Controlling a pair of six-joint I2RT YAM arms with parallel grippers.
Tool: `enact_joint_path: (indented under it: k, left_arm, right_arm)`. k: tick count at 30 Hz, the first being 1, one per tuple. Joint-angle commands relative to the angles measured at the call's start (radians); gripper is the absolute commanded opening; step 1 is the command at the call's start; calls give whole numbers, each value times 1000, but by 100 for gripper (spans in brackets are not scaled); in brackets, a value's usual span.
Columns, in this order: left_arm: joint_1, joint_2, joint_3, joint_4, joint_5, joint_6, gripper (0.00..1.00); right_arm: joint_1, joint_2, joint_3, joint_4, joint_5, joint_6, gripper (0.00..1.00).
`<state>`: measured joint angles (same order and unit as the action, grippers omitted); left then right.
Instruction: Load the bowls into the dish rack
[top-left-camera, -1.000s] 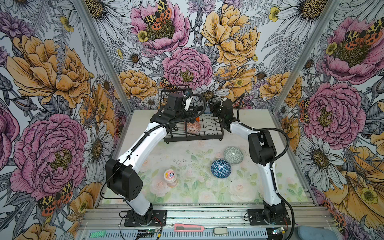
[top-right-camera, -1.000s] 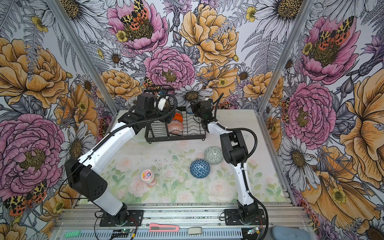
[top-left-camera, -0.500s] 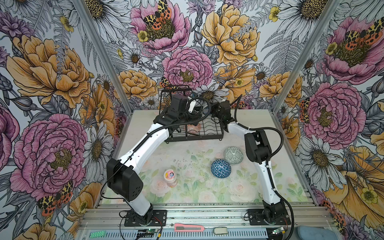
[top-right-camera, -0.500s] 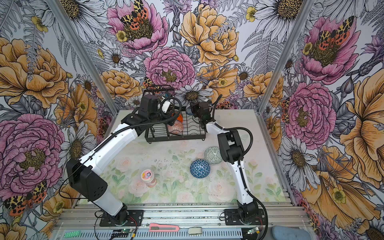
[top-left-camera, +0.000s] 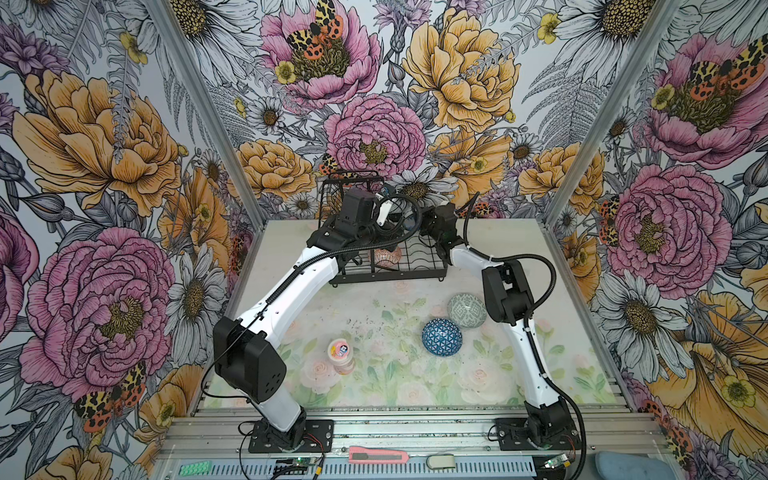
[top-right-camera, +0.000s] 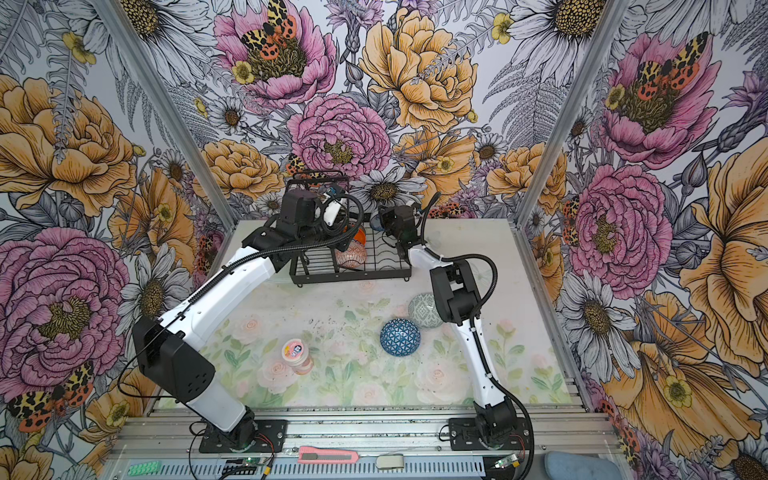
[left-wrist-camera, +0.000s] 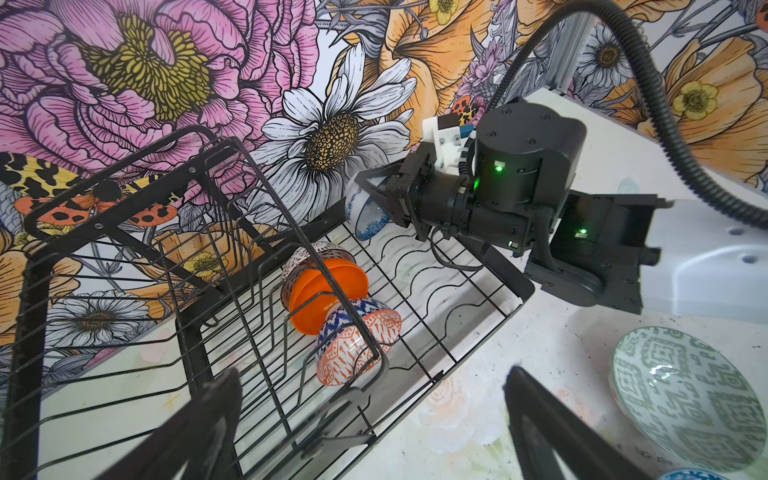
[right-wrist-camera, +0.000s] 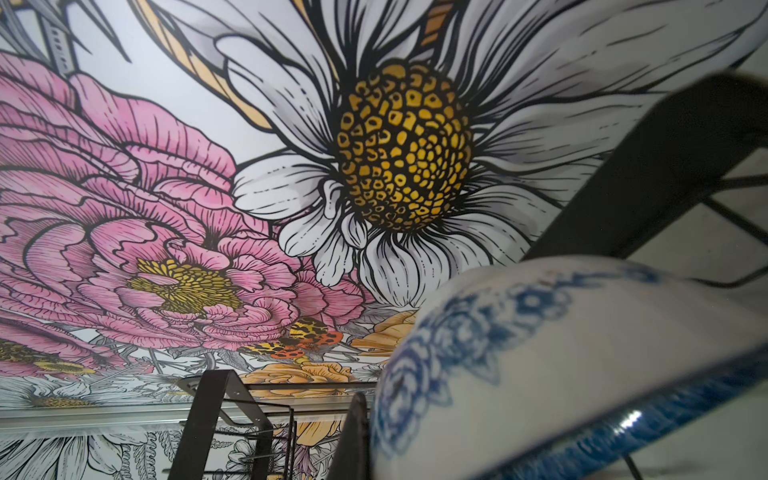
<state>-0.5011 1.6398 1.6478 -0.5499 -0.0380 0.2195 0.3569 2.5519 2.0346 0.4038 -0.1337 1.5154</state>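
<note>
**Six bowls, one rack, one jar**

Three bowls stand in the single dish rack (top-left-camera: 390, 279) at 12 o'clock: a speckled bowl (left-wrist-camera: 309, 252), half hidden, a plain orange bowl (left-wrist-camera: 328, 291) and an orange geometric bowl (left-wrist-camera: 349, 357). One white-blue floral bowl (left-wrist-camera: 368, 216) hangs at 1 o'clock. Two lie loose: a grey-green bowl (top-left-camera: 466, 311) at 3 and a dark blue bowl (top-left-camera: 442, 336) at 4. One pink-lidded jar (top-left-camera: 340, 355) sits at 7 o'clock.

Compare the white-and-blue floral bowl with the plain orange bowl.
Pattern: the floral bowl is white with blue flowers; the orange bowl is plain. Support: the floral bowl is pinched at its rim by the right hand, near the dish rack's far rim; the orange bowl rests inside the rack, ungripped. Company: the floral bowl is alone; the orange bowl touches a patterned bowl. Both are small and round.
</note>
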Motion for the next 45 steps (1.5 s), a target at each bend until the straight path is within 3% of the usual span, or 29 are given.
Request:
enact_joint_path:
  k: [1,30,45]
  left_arm:
    - [-2,-20,-5,17,7,-4,99]
    - [21,-22,-17,29,28,-18,99]
    - [24,-10,-13,40,38,-32,99]
  right_arm:
    - [11,14,49,68,24,2,0]
    - [7,117,126,149,16,-6,0]
    - [9,70,31,141,9,13,0]
